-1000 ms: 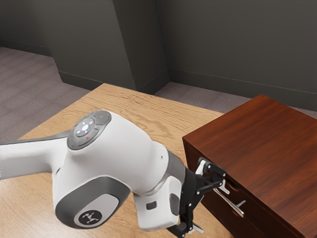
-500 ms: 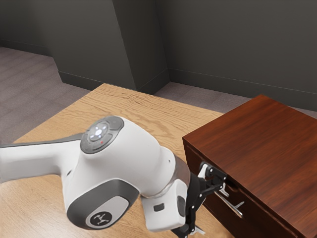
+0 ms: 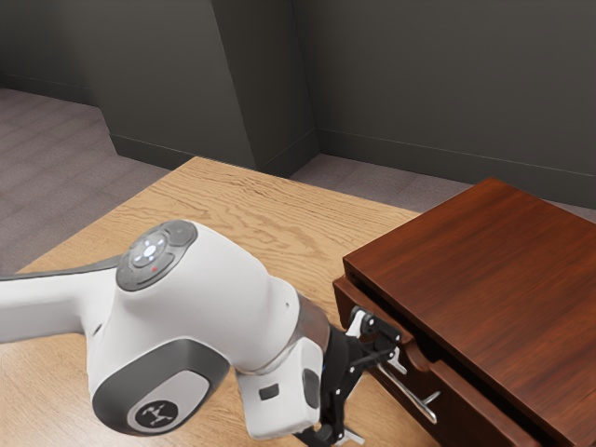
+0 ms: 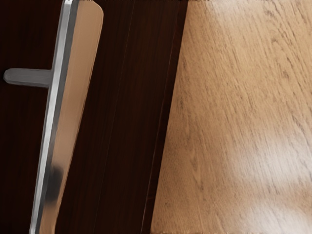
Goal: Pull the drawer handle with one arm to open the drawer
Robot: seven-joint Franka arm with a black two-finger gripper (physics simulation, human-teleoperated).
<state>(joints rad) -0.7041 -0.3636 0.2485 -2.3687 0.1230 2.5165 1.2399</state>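
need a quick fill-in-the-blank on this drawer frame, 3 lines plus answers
The drawer stands partly ____.
The tool is at the drawer's ____.
The cabinet sits on a wooden ____.
Missing words: open; handle; table.

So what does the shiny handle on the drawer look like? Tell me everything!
The handle is a long, straight bar, silvery and shiny like metal, with a rounded end. A short grey post holds it a little way off the dark brown wooden drawer front. In the exterior view it runs slantwise along the drawer front, and the black gripper sits right at its upper end.
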